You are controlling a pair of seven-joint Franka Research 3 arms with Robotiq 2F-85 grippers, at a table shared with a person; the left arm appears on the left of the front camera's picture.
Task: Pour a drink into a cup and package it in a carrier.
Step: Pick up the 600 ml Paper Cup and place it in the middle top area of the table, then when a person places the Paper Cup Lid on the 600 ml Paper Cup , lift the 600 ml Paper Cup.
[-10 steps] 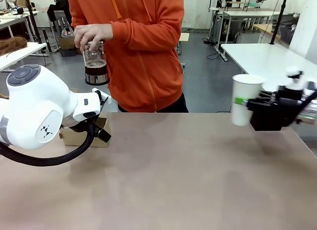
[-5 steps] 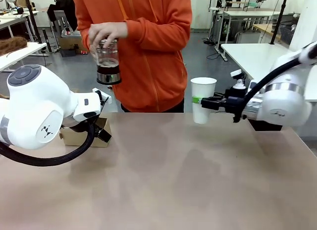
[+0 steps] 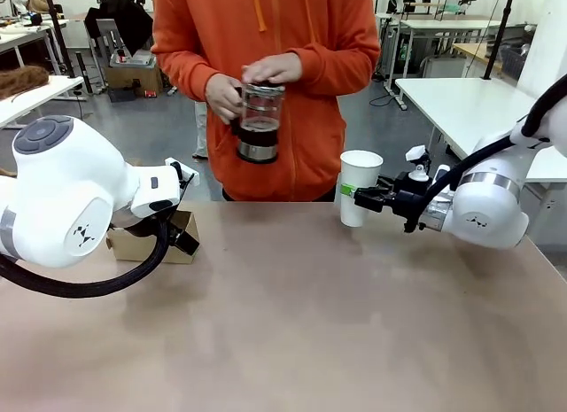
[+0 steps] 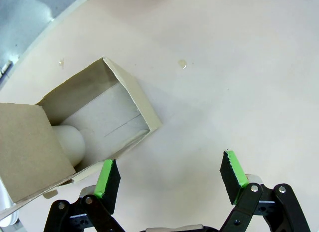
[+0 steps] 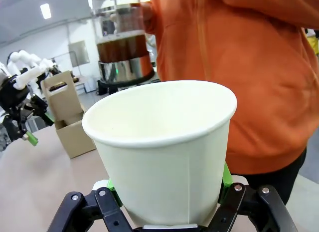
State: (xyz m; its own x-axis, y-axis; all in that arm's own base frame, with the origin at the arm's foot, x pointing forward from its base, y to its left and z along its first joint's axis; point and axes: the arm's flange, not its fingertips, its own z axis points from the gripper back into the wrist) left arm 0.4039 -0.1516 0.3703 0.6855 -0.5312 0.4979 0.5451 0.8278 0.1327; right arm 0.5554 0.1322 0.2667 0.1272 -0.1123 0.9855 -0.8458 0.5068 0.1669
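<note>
- Right jaws clamp the cup [image 3: 361, 183], centre-right of front frame, by the tabletop's [image 3: 310, 323] far edge.
- Left jaws spread wide over bare tabletop, just beside carrier [image 4: 142, 105], lower left.
- Person's hands [image 3: 275, 69] hold jug [image 3: 259, 144] of drink [image 3: 257, 127], upper centre.

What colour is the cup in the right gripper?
The cup is plain white, with no print; the right wrist view shows it best.

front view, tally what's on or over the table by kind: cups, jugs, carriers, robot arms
paper cup: 1
glass jug: 1
cardboard carrier: 1
robot arms: 2
total: 5
</note>
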